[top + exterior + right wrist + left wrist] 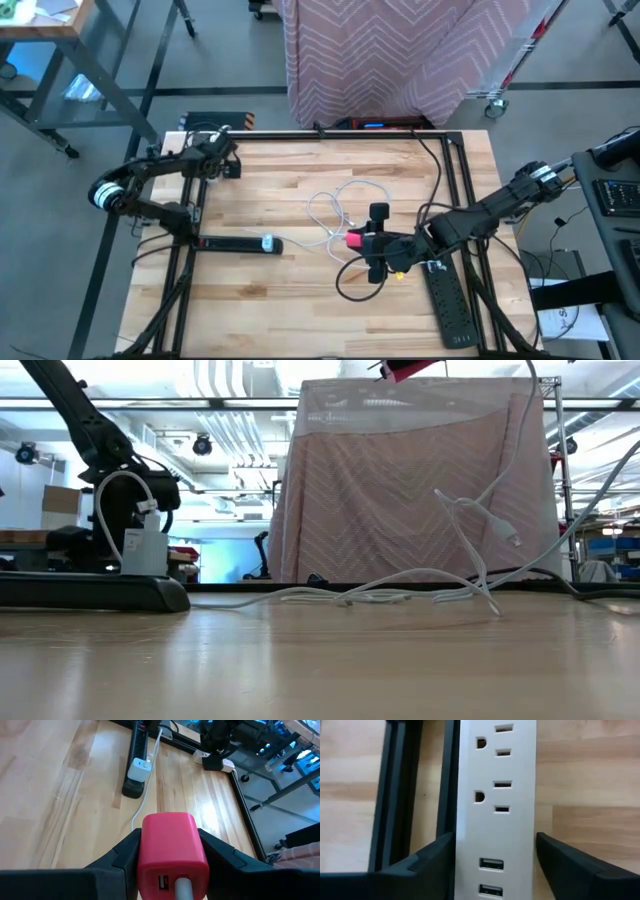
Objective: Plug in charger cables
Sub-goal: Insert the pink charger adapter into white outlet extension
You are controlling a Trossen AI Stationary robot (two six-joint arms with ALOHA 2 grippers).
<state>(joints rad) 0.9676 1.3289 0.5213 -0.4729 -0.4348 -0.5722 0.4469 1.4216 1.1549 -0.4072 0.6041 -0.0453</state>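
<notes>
A red-pink plug block (172, 852) sits in my right gripper (376, 243), raised above mid-table; it shows at the top of the low view (405, 368). Its white charger cable (520, 430) hangs down to loose white loops (338, 208) lying on the wood. A white plug block (267, 243) stands in the end of a black power strip (235, 243) at the left. My left gripper (215, 160) is at the far left corner, its fingers either side of a white power strip (495, 810) lying on the table. My left gripper has the white power strip's two long sides (532, 845) between its two fingers, which come from above and lie across the strip. The strip lies flat on the table, sockets up. My right gripper pinches the red-pink block's two opposite side faces (145, 855) between its two fingers. The fingers lie about level, pointing toward the table's left. The block is lifted clear, and its cable leaves the face turned toward the wrist (182, 887) and hangs slack.
A second black power strip (450, 300) lies near the right front corner, with thick black cords (440, 170) running along the right side. Black frame rails (185, 210) border the table. Bare wood lies near the front middle (290, 310). A pink patterned cover (400, 60) hangs behind the far edge.
</notes>
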